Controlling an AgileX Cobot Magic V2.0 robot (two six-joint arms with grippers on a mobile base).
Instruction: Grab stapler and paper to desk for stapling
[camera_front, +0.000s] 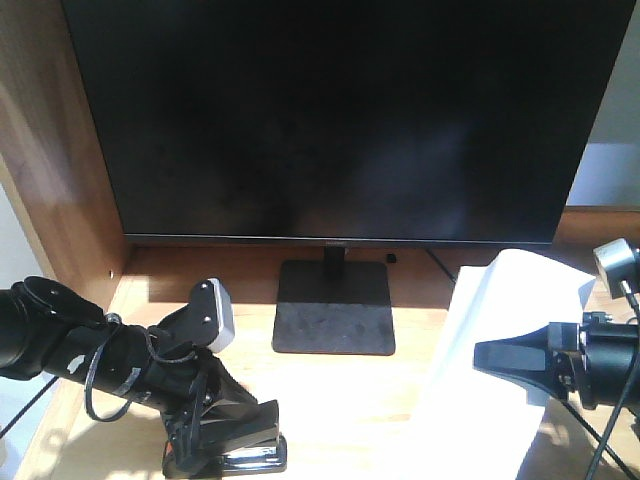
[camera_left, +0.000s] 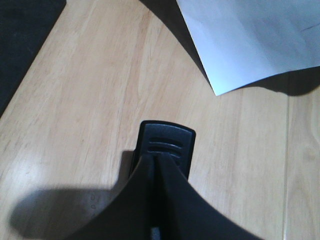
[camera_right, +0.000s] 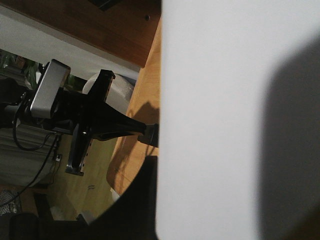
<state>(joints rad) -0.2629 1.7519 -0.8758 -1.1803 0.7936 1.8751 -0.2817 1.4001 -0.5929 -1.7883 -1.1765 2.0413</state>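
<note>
The black stapler (camera_front: 240, 448) is at the desk's (camera_front: 350, 400) front left, low over or on the wood; I cannot tell which. My left gripper (camera_front: 222, 425) is shut on it from above. In the left wrist view the stapler's front end (camera_left: 166, 144) sticks out past my closed left gripper (camera_left: 156, 160). My right gripper (camera_front: 482, 357) is shut on the white paper (camera_front: 500, 310), holding it raised at the right, its lower part drooping toward the desk. The paper fills the right half of the right wrist view (camera_right: 225, 125), hiding one finger; the other finger (camera_right: 142, 202) shows at its left edge. A corner of the paper shows in the left wrist view (camera_left: 250, 40).
A large black monitor (camera_front: 340, 120) stands at the back on a black base plate (camera_front: 335, 315) between the two arms. Darker wooden panels (camera_front: 50, 150) wall the left and rear. The left arm (camera_right: 95, 125) shows in the right wrist view.
</note>
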